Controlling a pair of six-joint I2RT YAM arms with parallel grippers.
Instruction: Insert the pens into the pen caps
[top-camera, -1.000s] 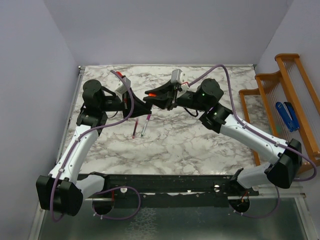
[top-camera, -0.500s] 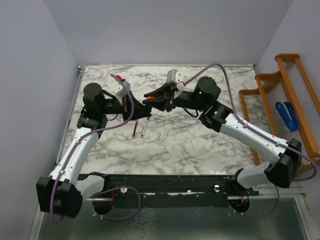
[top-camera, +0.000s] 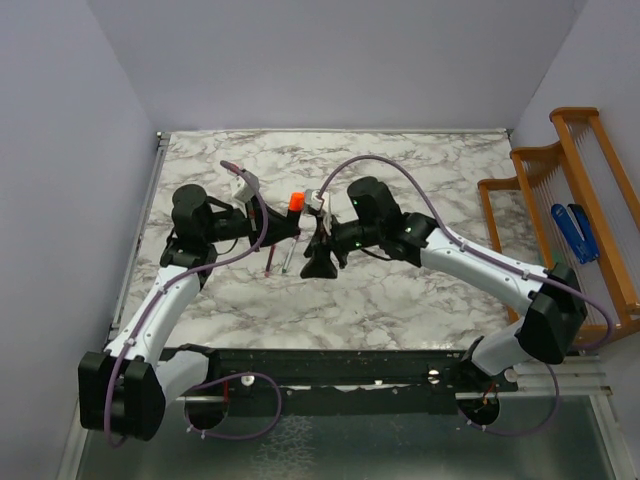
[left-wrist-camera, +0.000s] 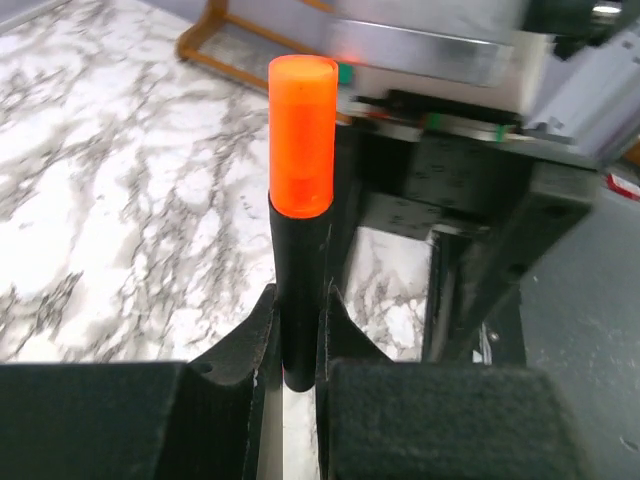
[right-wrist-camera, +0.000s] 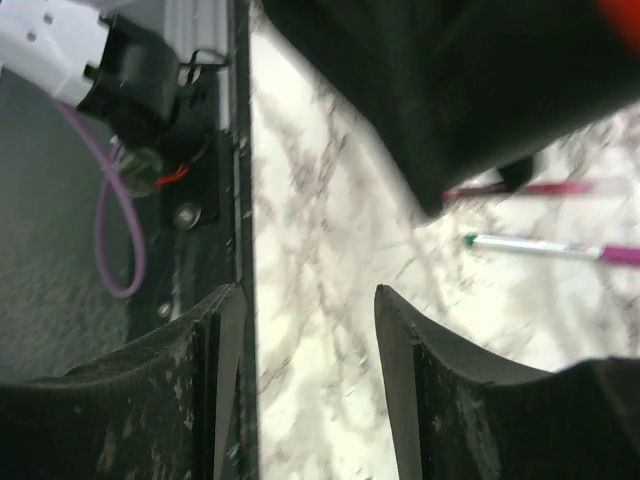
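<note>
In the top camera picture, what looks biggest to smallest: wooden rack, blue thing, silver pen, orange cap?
1. wooden rack
2. blue thing
3. silver pen
4. orange cap
The cap sits higher, nearer the camera, yet looks smallest.

We see a white marble-pattern tabletop (top-camera: 420, 300), plain pale lavender walls (top-camera: 330, 60) on three sides, and a wooden rack (top-camera: 533, 151) to the right holding a blue item (top-camera: 573, 232). Even light.
</note>
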